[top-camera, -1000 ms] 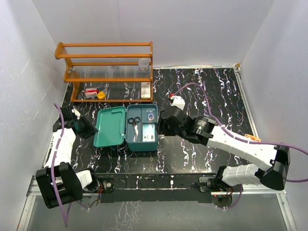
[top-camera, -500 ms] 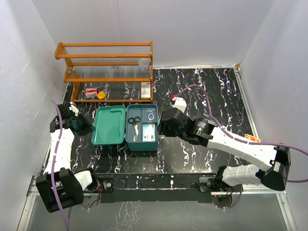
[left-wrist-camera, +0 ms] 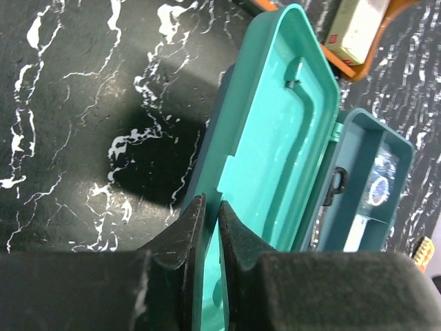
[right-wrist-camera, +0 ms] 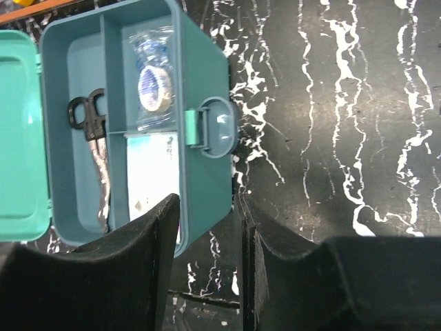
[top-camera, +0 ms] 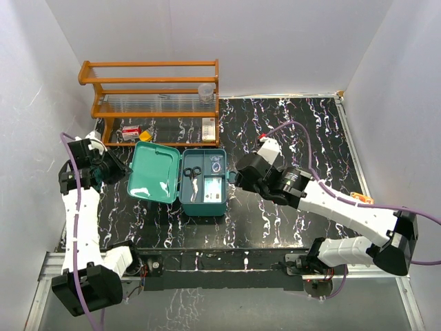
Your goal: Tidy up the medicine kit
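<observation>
We see the black marbled table (top-camera: 303, 131) under the medicine kit (top-camera: 204, 211), which sits open near the middle, just ahead of the two arm bases. Beyond the kit, against the back wall, stands a wooden rack (top-camera: 151, 79). The kit's lid (top-camera: 155, 181) swings out to the kit's left and is tilted, its free edge raised off the table.

The left gripper (left-wrist-camera: 207, 227) is on the kit's left, its fingers pinched down on that free edge of the lid. The right gripper (right-wrist-camera: 210, 201) is at the kit's right side, close to the latch (right-wrist-camera: 217, 127), with its jaws apart. It does not touch the kit's wall.

Inside the kit lie black-handled scissors (top-camera: 192, 176) in the left compartment, a bagged tape roll (right-wrist-camera: 153, 89) in the far right one and a white packet (top-camera: 213, 189) in the near right one.

On the rack behind the kit we make out a white box (top-camera: 208, 128), a red box (top-camera: 131, 132), a clear cup (top-camera: 205, 92) and a small yellow item (top-camera: 145, 136).
</observation>
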Tool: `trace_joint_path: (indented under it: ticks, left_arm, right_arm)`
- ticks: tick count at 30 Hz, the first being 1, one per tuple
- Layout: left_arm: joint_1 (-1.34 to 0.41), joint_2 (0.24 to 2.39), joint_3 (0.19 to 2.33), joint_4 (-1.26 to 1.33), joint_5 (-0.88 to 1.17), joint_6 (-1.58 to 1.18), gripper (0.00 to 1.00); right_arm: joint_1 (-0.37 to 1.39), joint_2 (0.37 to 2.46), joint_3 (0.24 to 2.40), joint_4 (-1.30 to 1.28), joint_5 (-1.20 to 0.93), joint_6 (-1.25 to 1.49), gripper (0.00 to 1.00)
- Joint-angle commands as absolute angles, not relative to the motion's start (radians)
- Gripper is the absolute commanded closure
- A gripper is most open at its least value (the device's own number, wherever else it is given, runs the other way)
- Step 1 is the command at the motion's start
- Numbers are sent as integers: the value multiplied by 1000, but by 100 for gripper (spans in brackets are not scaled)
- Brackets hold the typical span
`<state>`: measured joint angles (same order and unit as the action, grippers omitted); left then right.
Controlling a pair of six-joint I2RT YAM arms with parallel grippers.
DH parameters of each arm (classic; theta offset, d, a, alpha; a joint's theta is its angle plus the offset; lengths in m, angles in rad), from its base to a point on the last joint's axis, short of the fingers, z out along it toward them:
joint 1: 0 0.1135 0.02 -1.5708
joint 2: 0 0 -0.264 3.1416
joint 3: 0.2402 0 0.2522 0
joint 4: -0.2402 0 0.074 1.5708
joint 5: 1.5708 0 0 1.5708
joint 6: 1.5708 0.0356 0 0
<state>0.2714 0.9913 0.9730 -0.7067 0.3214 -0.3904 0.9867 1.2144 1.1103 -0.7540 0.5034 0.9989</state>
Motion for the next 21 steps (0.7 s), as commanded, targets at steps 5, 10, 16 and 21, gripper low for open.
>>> trace_joint_path:
  ticks: [5,10,16,21]
  left_arm:
    - [249,939,1059,-751,474,-399,100]
    - [217,928,1044,-742,544,-398,100]
    - [170,920,1019,-744,568,-386,100]
    - [139,929,1008,-733,620,-383,100]
  right_arm:
    - [957,1288,1087,-746,484,978,65]
    - [954,1316,1053,-692,431,959,65]
    - [937,1356,1032,-661,383,937,65]
    - [932,1364,1014,-646,363,926,66]
